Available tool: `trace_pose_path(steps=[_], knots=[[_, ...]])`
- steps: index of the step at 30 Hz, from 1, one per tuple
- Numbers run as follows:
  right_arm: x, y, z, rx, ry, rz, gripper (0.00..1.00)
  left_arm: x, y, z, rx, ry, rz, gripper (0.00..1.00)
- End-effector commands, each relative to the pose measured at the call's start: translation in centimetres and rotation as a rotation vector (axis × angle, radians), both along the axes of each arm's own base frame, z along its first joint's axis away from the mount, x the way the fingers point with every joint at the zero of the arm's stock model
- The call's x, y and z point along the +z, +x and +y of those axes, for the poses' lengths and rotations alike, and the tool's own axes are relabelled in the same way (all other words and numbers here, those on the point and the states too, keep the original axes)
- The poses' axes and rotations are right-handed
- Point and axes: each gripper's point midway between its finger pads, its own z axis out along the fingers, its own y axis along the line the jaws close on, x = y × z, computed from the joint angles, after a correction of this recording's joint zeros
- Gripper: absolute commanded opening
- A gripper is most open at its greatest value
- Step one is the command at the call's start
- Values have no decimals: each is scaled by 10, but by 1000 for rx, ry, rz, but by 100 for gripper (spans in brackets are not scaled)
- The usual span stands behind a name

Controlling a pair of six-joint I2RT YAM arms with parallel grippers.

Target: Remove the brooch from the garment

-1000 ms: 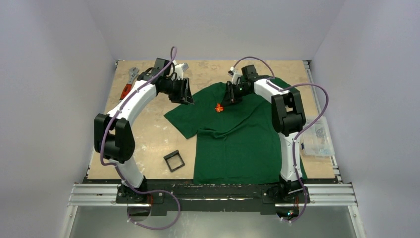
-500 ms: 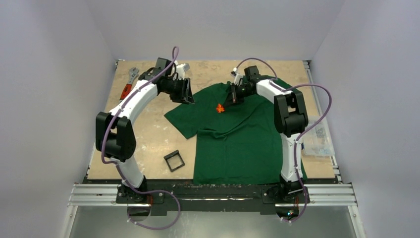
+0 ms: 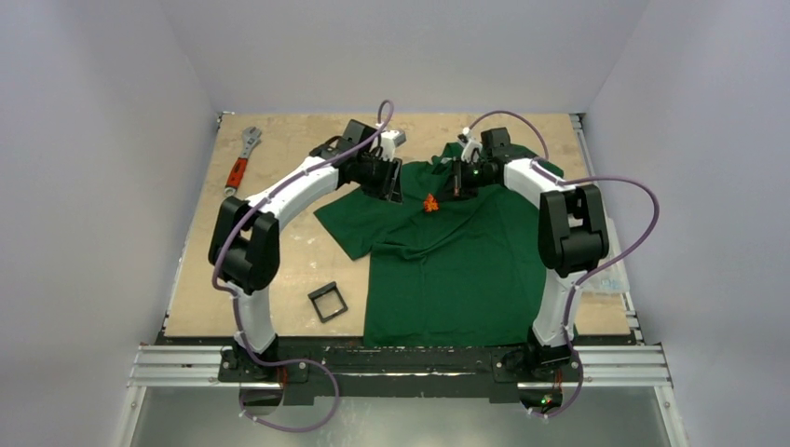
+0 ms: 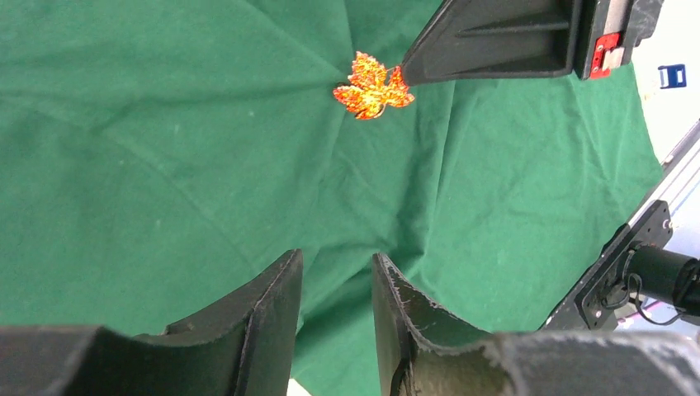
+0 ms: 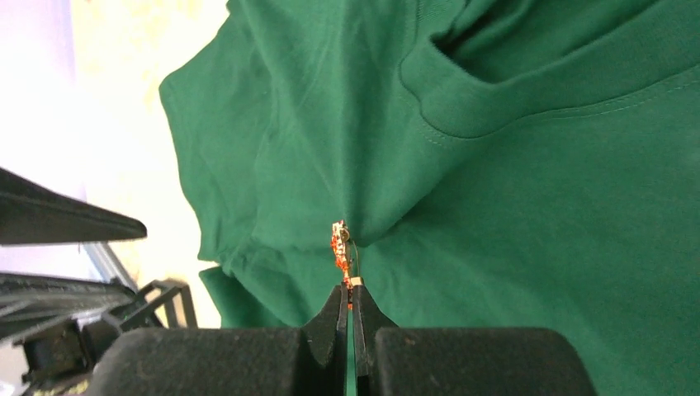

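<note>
Cloth of the garment (image 3: 447, 279), a dark green T-shirt, lies spread on the desk (image 3: 279, 251), hem toward the arm bases and collar (image 5: 512, 107) at the far end. The brooch (image 4: 373, 86), an orange-red jagged leaf, sits on the garment's chest near the collar, about midway across. Creases run out from it in all directions, and in the right wrist view the cloth gathers to a small peak where the ornament stands on edge. The right gripper (image 5: 352, 304) reaches over the garment from the right arm's side. Its fingers are closed almost to touching and pinch the near end of the brooch, which remains against the cloth. The left gripper (image 4: 337, 272) hangs over the garment on the left arm's side of the chest, near the brooch but apart from it. Its fingers are parted by a narrow gap with nothing between them, and green cloth shows through the gap; the tips are clear of the garment. A red-handled wrench (image 3: 240, 160) lies on bare desk well apart from the garment, toward the far corner on the left arm's side. A small black square frame (image 3: 327, 303) lies on the desk just beside the garment's body, nearer the hem than the sleeve.
</note>
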Motion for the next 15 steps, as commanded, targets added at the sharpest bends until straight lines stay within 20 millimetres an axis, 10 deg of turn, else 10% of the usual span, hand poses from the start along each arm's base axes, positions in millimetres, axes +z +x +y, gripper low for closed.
trace_pose_path(steps=[1, 9, 15], knots=[[5, 22, -5, -119, -65, -66, 0, 6, 20, -22, 25, -99, -48, 36], [6, 28, 29, -76, -86, -78, 0, -22, 20, -24, 37, -146, 80, 34], [6, 19, 42, -46, -68, -71, 4, -41, 35, 9, 152, -149, 164, 34]])
